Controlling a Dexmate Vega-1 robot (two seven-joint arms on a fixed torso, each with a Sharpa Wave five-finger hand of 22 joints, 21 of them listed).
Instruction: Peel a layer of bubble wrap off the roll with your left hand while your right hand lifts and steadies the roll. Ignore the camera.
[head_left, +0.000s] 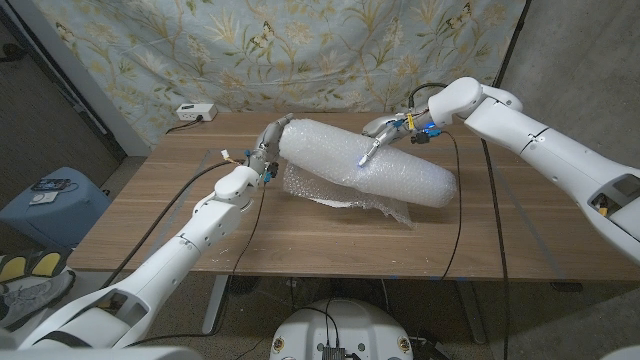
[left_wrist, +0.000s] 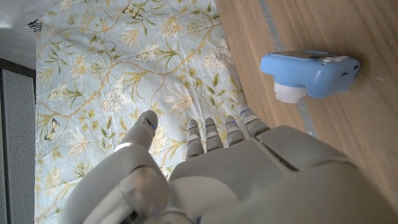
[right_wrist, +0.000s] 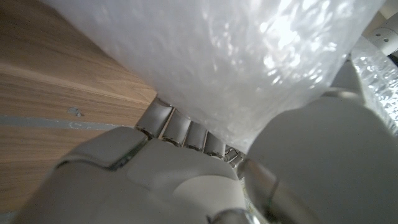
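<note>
Your right hand (head_left: 385, 135) is wrapped around the roll (head_left: 365, 165) near its middle, thumb over the top, the other fingers (right_wrist: 180, 127) tucked under it, as the right wrist view shows. That's a clamp, and it looks right for the lift-and-steady job: gripping near the middle leaves the ends of the roll free for peeling.

Your left hand (head_left: 268, 140) stands at the roll's left end, fingers reaching up against the end face. The left wrist view shows those fingers (left_wrist: 214, 134) apart with nothing between them, so it's open, touching or just beside the roll. I can't tell which.

The roll lies slantwise across the middle of the table (head_left: 170, 220), left end higher and farther back. A loose flap (head_left: 340, 195) of wrap already spills out under its near side onto the wood. That's your peel start.

My read: the left hand sits too far toward the end to catch that flap. You'd want it down at the near edge, pinching the loose layer.

A small blue device (left_wrist: 308, 71) sits on the table near the left hand. Keep clear of it.
</note>
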